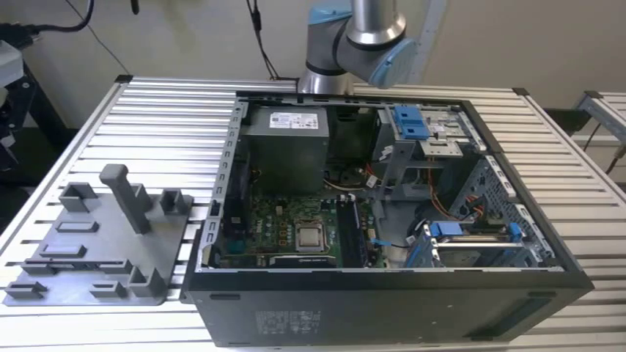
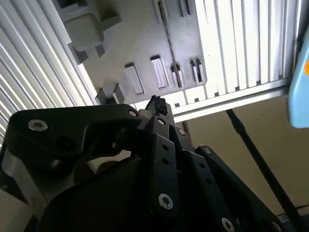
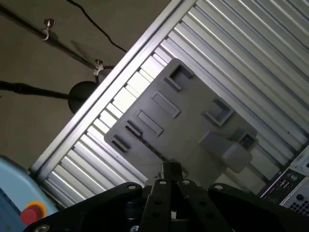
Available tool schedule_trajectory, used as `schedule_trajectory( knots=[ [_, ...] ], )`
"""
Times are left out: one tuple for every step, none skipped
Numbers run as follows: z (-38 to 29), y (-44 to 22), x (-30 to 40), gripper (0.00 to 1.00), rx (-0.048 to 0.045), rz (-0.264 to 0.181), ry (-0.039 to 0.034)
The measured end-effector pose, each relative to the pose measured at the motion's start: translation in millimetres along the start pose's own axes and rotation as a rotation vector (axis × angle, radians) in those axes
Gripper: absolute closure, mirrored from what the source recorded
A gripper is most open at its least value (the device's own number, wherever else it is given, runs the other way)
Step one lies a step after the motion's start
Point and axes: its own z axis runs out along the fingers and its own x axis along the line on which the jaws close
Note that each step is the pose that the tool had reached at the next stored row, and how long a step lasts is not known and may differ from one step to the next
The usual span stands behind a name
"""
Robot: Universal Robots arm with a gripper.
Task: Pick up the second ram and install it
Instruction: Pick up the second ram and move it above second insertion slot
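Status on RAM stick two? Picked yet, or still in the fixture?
Done: nothing visible for this stick yet. The second ram stands on edge in the grey fixture tray, not lifted. In hand: the gripper hangs above that tray in both wrist views, apart from the stick. Left: the pickup, and the seating in the green board's slots inside the open case.

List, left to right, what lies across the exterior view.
grey tray with upright posts → green board inside the open computer case → drive cage with blue clips → edge of a second slatted table
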Motion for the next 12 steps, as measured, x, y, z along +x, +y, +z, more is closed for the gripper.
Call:
schedule_trajectory(
  knots=[
    [0.0,0.0,0.0,0.89,-0.0001,-0.016,0.0007],
    [0.0,0.0,0.0,0.89,-0.0003,-0.031,0.0015],
    [0.0,0.0,0.0,0.89,-0.0004,-0.046,0.0023],
    [0.0,0.0,0.0,0.89,-0.0006,-0.063,0.0031],
    [0.0,0.0,0.0,0.89,-0.0007,-0.078,0.0038],
    [0.0,0.0,0.0,0.89,-0.0005,-0.095,0.004],
    [-0.1,-0.1,0.0,0.89,0.0011,-0.112,0.0033],
    [-0.1,-0.1,0.0,0.89,0.0029,-0.122,0.0017],
    [0.0,-0.1,0.0,0.89,0.0031,-0.126,0.0015],
    [0.0,-0.1,0.0,0.89,0.0031,-0.128,0.0016],
    [0.0,0.0,0.0,0.89,0.0031,-0.131,0.0018],
    [0.0,0.0,0.0,0.89,0.0031,-0.136,0.0019]
  ],
)
